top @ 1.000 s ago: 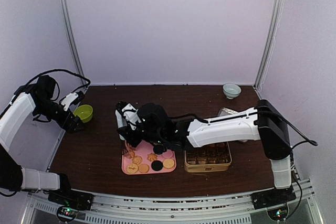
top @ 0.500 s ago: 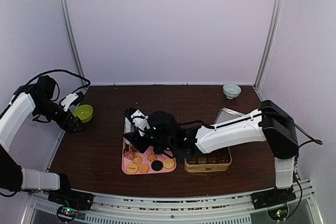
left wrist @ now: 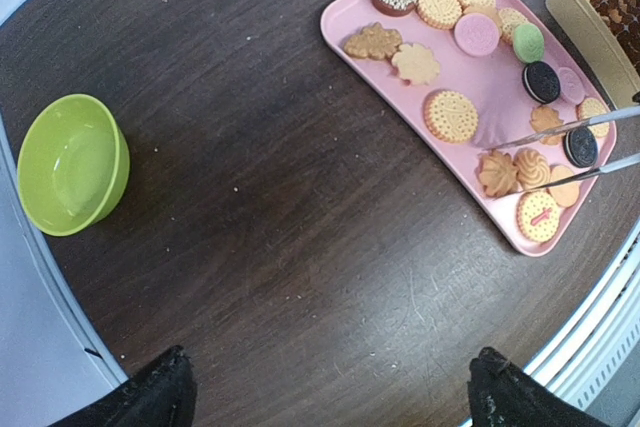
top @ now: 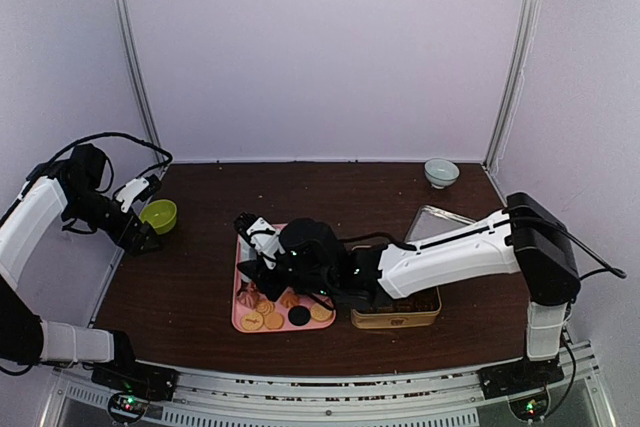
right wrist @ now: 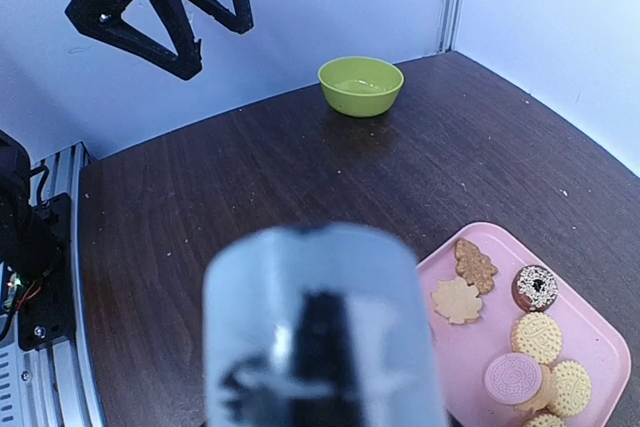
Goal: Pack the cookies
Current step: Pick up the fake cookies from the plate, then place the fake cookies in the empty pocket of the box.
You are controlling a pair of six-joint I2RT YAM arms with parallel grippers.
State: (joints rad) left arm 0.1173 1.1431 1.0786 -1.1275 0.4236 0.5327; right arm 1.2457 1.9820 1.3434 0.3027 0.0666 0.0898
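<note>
Task's cookies (left wrist: 450,115) lie loose, one layer, on a pink tray (left wrist: 500,97) at upper right of the left wrist view: tan rounds, flower shapes, one sprinkled chocolate, plus pink, green and black discs. The tan tin (top: 395,307) sits just right of the tray at lower centre of the top view. It holds brown pieces in rows, which look like cookies already packed. The right gripper (top: 265,252) reaches over the tin to the tray and is clamped on the metal tongs (left wrist: 570,127). Its own fingers are not visible; the right wrist view shows only a blurred steel end at bottom centre. The tong arms stand apart, with tips at right of the left wrist view on either side of a brown star-shaped cookie (left wrist: 533,167), likely lining up a pinch. Can't tell if the tips touch it. Tongs probably because the biscuits are flat and thin for the fingers. The left gripper (left wrist: 330,399) is spread fully wide and holds nothing. It hangs at left of the top view near the lime green bowl (left wrist: 70,162), probably parked clear of the working arm. The silver lid (top: 440,219) lies behind the tin, so the tin is open for loading. A small pale bowl (top: 441,172) sits at upper right of the tabletop. Writing: none readable, only embossed patterns on the cookies, no brand legible on the tin.
</note>
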